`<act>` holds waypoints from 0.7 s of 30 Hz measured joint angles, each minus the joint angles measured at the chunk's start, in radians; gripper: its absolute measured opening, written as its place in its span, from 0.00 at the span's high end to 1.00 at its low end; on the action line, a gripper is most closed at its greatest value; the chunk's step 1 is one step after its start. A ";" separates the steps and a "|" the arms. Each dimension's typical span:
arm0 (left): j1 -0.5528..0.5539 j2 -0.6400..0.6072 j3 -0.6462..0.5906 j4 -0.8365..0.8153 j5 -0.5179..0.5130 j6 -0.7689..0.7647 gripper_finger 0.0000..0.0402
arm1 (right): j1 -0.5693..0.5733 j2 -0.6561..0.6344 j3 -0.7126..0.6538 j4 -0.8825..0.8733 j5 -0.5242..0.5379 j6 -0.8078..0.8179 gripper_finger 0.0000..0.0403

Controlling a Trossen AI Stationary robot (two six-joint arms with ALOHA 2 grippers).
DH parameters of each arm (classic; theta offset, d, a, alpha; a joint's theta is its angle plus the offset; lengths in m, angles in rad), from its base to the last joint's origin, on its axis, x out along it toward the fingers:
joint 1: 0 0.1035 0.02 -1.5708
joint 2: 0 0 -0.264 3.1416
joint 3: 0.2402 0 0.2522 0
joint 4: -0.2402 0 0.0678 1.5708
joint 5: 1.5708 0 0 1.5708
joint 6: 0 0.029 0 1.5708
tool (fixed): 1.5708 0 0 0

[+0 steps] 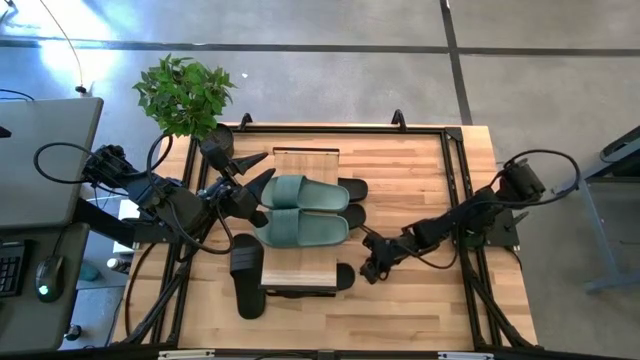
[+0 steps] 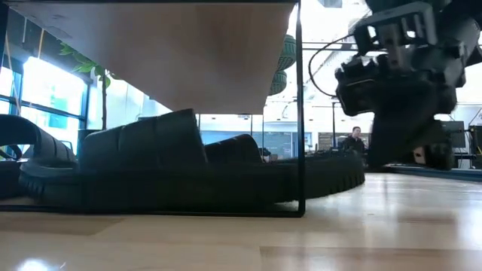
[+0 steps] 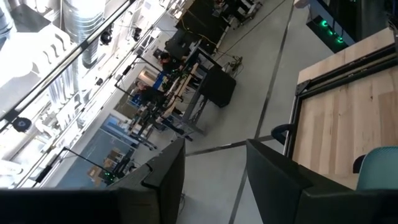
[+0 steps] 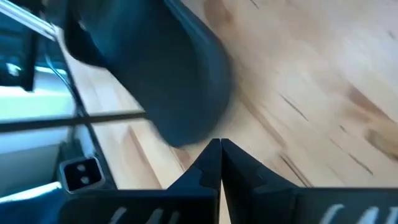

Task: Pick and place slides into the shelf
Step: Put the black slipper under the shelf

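Grey concrete floor surrounded the wooden table (image 1: 400, 180), and a potted plant (image 1: 185, 95) stood at its far left corner. On the table we saw one shelf (image 1: 305, 158), a low rack with a light plank top.

We counted the slides from the high view. Two green slides (image 1: 300, 210) lay side by side on top of the shelf. Under the plank, three black slides showed only by their ends on the right side: two (image 1: 352, 190) near the green pair and one (image 1: 344, 276) near the front end. One more black slide (image 1: 248, 275) lay on the table just beside the left edge of the shelf. So we could see six slides in all. In the low view, black slides (image 2: 188, 169) lay under the plank on the table.

The left gripper (image 1: 258, 185) was over the left ends of the green slides. Its fingers (image 3: 168, 180) stood apart, and we could not tell if they touched the green slides.

The right gripper (image 1: 372, 270) was low over the table, near the front black slide. Its fingers (image 4: 208, 165) were pressed together and held nothing.
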 joint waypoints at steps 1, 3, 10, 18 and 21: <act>0.000 0.000 0.000 0.000 0.000 0.000 0.62 | 0.006 -0.008 0.000 -0.025 -0.003 0.000 1.00; 0.000 0.000 0.000 0.000 0.000 0.000 0.62 | 0.018 -0.028 0.000 -0.069 -0.001 0.002 1.00; 0.000 -0.003 0.000 -0.004 -0.024 -0.002 0.62 | 0.038 -0.133 0.000 -0.214 0.153 0.000 1.00; -0.054 -0.101 0.000 -0.103 0.053 -0.130 0.62 | 0.032 -0.234 0.000 -0.294 0.240 -0.018 1.00; -0.090 -0.165 0.000 -0.200 0.196 -0.293 0.62 | 0.032 -0.256 0.000 -0.312 0.241 -0.043 1.00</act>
